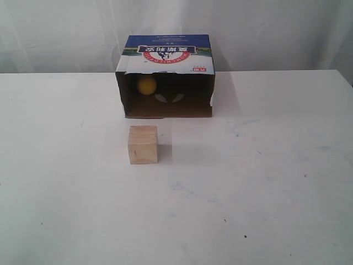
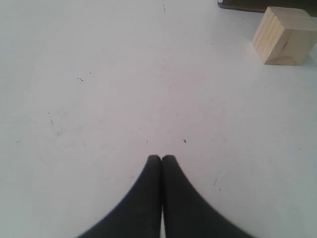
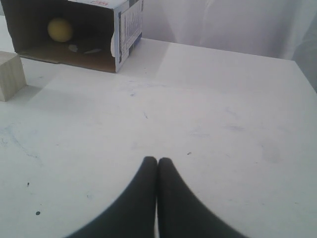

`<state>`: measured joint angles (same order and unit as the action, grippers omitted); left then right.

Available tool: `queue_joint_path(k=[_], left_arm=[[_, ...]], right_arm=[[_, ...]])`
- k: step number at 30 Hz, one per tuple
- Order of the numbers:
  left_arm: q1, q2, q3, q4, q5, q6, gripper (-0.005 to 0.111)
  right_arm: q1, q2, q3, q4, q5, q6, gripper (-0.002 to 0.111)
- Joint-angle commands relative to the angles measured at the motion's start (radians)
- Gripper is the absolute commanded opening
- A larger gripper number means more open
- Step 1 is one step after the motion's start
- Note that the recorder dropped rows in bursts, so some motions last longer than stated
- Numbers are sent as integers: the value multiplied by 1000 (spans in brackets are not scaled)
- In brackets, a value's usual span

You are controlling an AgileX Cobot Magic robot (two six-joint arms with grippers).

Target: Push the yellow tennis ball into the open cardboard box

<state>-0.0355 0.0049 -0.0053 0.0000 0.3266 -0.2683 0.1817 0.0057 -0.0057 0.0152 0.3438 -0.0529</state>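
The yellow tennis ball [image 1: 146, 85] [image 3: 60, 29] rests inside the open cardboard box [image 1: 165, 52] [image 3: 126, 25], at the back left of its dark interior. The box lies on its side at the far middle of the white table [image 1: 265, 182], its opening facing the front. Neither arm shows in the exterior view. My left gripper [image 2: 161, 157] is shut with nothing between its black fingers, hovering over bare table. My right gripper [image 3: 157, 159] is also shut and empty, well away from the box.
A pale wooden cube [image 1: 143, 144] [image 2: 285, 35] [image 3: 10, 74] stands on the table just in front of the box's left half. White curtains [image 1: 276, 27] hang behind the table.
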Motion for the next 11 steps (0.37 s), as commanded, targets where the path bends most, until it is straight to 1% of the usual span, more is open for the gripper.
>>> queue_joint_path(k=[1,11], left_arm=[[-6,-5,5,0,34,5,0],[-6,-5,5,0,34,5,0]], right_arm=[[-4,-6,6,-9,-2,5,0],[-4,-6,6,-9,-2,33,0]])
